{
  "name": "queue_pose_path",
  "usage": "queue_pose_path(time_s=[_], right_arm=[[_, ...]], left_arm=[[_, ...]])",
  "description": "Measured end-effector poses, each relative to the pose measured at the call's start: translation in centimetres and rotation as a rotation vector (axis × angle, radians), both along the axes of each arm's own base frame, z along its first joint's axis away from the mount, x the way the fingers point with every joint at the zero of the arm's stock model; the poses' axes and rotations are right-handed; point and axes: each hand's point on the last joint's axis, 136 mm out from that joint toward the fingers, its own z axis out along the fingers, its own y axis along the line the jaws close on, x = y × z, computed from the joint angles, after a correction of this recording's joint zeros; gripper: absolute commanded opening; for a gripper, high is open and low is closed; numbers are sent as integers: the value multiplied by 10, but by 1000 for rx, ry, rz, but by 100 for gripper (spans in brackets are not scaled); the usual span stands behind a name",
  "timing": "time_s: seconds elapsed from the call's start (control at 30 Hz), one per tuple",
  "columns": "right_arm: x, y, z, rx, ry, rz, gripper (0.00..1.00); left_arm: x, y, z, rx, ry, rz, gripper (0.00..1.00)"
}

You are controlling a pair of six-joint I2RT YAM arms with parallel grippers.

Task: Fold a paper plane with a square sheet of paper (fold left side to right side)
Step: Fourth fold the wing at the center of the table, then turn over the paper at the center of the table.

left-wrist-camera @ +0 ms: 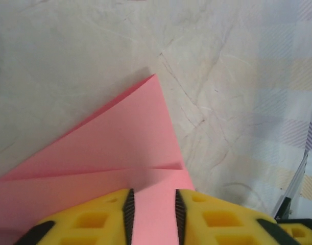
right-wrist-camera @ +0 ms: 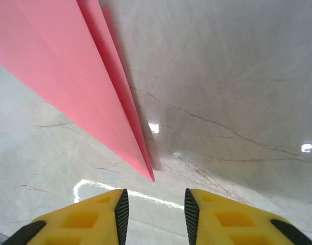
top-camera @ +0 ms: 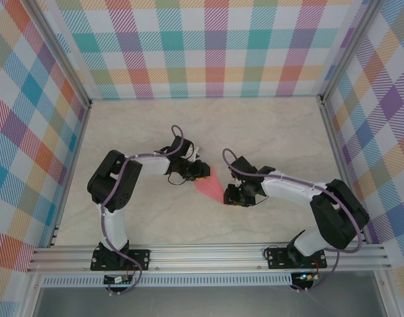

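Observation:
The salmon-pink paper (top-camera: 210, 184) lies on the marble table (top-camera: 268, 129) between the two grippers, folded into a narrow pointed dart shape. My left gripper (top-camera: 200, 172) is over its wide end. In the left wrist view the paper (left-wrist-camera: 120, 138) shows layered folds and a raised corner, and it runs under the gap of the left gripper (left-wrist-camera: 152, 217), whose yellow fingers (left-wrist-camera: 94, 219) stand apart. My right gripper (top-camera: 230, 195) is by the pointed end. In the right wrist view the paper (right-wrist-camera: 69, 66) tapers to a tip just ahead of the open right gripper (right-wrist-camera: 154, 217), not touching it.
Plaid-patterned walls (top-camera: 208, 46) enclose the table on three sides. An aluminium rail (top-camera: 208, 256) runs along the near edge, where both arm bases are bolted. Bare marble lies behind and to either side of the paper.

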Motion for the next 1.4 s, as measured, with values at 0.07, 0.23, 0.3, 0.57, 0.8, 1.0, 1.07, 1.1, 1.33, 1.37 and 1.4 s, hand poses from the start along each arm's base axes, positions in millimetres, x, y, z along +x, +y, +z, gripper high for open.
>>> queue_pose_path(time_s=[0.07,0.23,0.3,0.57,0.8,1.0,1.07,1.1,1.33,1.37,1.4], right_arm=[[6,1,8,-1,-40,23,50],[16,4,14,-6,-118,103,63],[19,7,13,-3,-135,133,65],[54,30,10,66,-188,233,71],[74,28,20,163,-238,218,84],[67,7,32,272,-243,134,100],[67,-1,38,311,-251,96,100],[67,-5,42,334,-257,75,100],[70,-23,72,449,-301,-9,100],[70,-23,77,460,-311,-9,100],[69,-23,81,470,-320,-7,100]], left_arm=[[2,2,17,-8,-27,9,45],[7,25,74,-44,-138,88,55],[4,38,84,-48,-152,130,56],[-41,73,31,12,24,270,62],[-33,62,27,-73,53,326,54],[-14,43,39,-121,24,316,54],[-10,40,40,-125,21,316,53],[-9,39,40,-126,21,316,54],[-5,27,25,-108,57,303,54],[-6,26,21,-104,66,302,53],[-6,24,18,-100,75,301,53]])
